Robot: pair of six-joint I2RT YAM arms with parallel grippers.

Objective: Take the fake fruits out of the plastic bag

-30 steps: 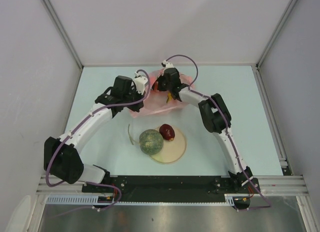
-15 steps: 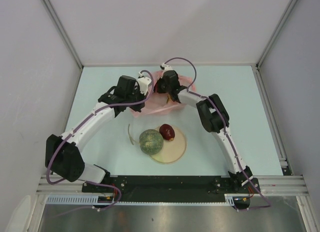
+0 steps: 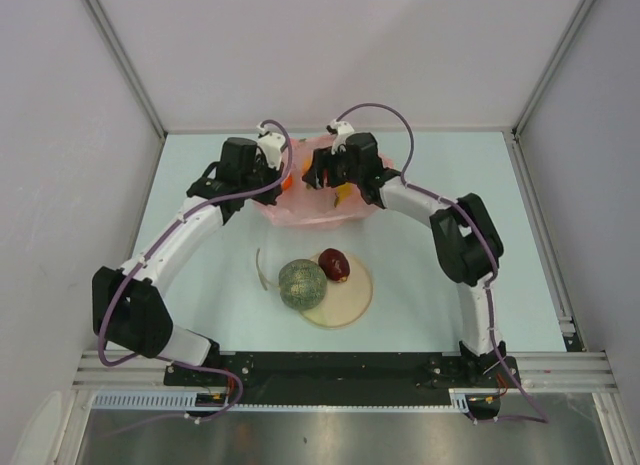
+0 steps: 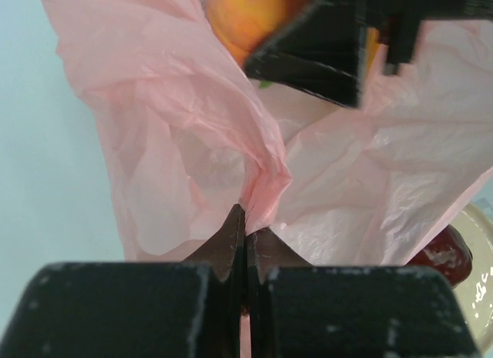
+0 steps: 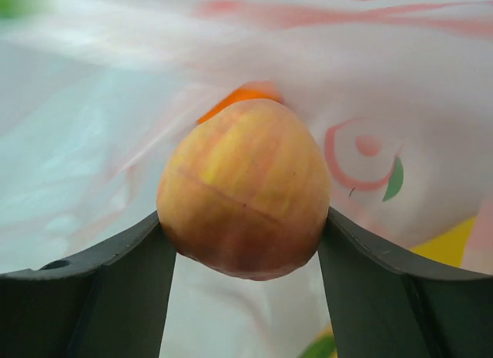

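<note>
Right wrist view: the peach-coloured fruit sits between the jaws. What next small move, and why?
Probably raise the right arm slightly: its jaws touch both sides of the peach-coloured round plastic fruit, still inside the thin pink plastic bag, whose film the left jaws pinch.

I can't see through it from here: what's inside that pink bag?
A peach-coloured fruit, gripped by the right gripper, with an orange sliver showing behind it. Something yellow shows too; folds of the pink bag may hide whatever else is in there.
</note>
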